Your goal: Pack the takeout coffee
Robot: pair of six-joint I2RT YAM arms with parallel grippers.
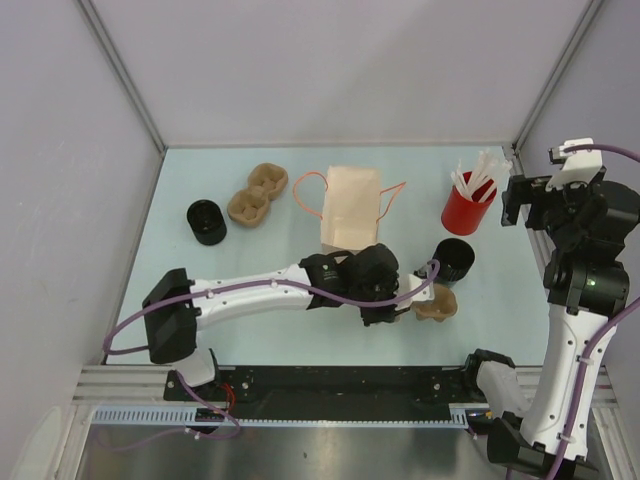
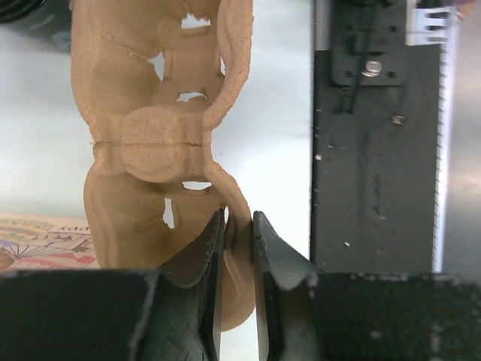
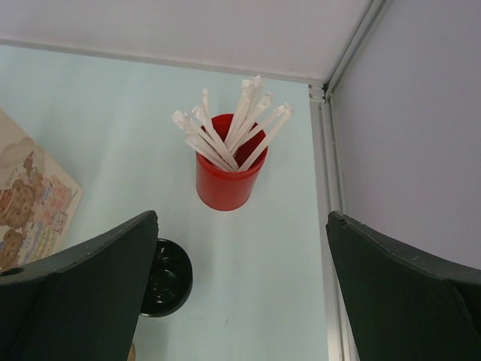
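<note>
left gripper (image 2: 237, 233) is pinched on the thin rim of a brown moulded-pulp cup carrier (image 2: 150, 143). one finger sits each side of the wall, jaws nearly together with only the pulp between them. in the top view this held carrier (image 1: 437, 305) is at the near right-centre of the pale blue table (image 1: 500, 310). the left arm stretches across to it from its base at lower left. the carrier is close to the black frame rail (image 2: 376, 165) along the table's near edge.

the takeout coffee (image 1: 206, 222), a short round black cup with a matte ringed lid, stands on the left part of the table. it is well apart from both grippers and nothing touches it. just to its right a second brown pulp carrier (image 1: 258, 194) lies free.

a beige paper bag with orange cord handles (image 1: 350, 205) lies mid-table, beyond the left wrist. a taller black cup with a glossy rim (image 1: 455, 259) stands just beyond the held carrier; can't tell if they touch. a red cup of white wrapped sticks (image 1: 468, 210) stands upright behind that, toward the far right.

right gripper (image 3: 242, 229) is spread wide and holds nothing. it is raised over the right side of the table, looking down on the red cup.
</note>
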